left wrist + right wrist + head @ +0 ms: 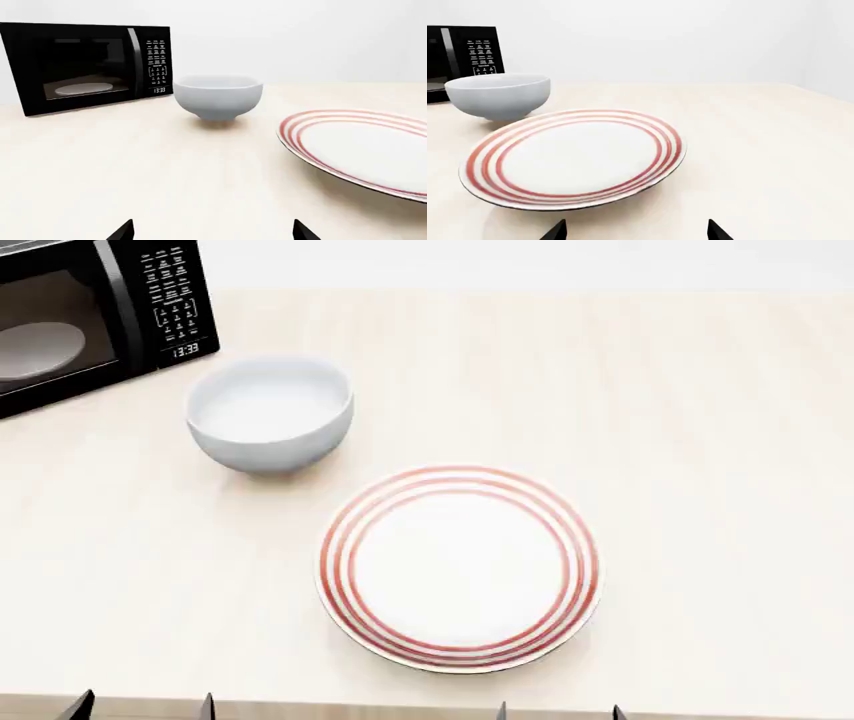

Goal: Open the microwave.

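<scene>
The black microwave point(80, 310) stands at the table's far left, door shut, with its vertical handle point(123, 300) beside the white-lettered keypad point(171, 300); the white turntable shows through the glass. It also shows in the left wrist view point(87, 65) and partly in the right wrist view point(464, 55). My left gripper point(144, 708) is open and empty at the near table edge, far from the microwave; its black fingertips point(123, 231) just show. My right gripper point(561, 712) is open and empty at the near edge, in front of the plate.
A pale grey bowl point(271, 412) stands just right of the microwave's front. A white plate with red rings point(458, 568) lies mid-table, close to my right gripper. The light wooden table point(721, 440) stretches to the right.
</scene>
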Robot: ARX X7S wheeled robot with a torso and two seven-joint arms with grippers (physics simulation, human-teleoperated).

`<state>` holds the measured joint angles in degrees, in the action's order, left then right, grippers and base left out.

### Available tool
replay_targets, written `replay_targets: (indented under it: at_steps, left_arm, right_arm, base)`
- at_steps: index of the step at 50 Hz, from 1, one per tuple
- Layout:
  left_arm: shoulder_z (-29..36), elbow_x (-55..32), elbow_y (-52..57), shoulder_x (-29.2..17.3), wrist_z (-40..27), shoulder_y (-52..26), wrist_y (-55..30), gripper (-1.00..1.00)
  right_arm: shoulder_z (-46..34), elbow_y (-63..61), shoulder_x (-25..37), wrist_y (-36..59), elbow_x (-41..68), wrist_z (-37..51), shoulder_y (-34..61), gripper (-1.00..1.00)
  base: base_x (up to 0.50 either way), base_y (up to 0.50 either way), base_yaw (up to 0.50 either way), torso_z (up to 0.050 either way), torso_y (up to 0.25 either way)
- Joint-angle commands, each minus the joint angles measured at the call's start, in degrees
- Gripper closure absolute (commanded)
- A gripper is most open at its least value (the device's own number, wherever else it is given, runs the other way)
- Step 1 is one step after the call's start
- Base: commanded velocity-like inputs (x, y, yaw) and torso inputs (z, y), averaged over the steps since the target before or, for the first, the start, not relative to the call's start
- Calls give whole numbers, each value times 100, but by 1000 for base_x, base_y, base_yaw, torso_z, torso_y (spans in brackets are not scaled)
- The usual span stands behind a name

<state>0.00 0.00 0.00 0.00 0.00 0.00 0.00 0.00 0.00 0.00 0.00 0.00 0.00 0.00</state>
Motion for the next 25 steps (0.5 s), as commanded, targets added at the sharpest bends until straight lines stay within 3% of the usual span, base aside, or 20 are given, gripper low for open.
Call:
replay_targets:
  at_steps: [1,6,15,25]
  left_arm:
    - [100,-105,335,-84,-126,55,-154,-100]
    - [237,-65,733,-190,-368,163,-287,-100]
    - [442,-84,1143,-345,-469,240,-486,-100]
    - [535,-188,1129,-437,-540,223,-506,-100]
  right_arm:
    - [-156,-389,88,139,-58,196,-20,-100]
    - [-277,-1091,230,670,45,272,-52,-100]
    - [-456,-1425,387,783,-27,399,-65,-100]
    - [-632,-1564,477,921,-53,472,22,-100]
  base:
    - [0,0,0,0,0]
    - [0,0,0,0,0]
    - [16,31,0,0,0]
    - [129,320,0,0,0]
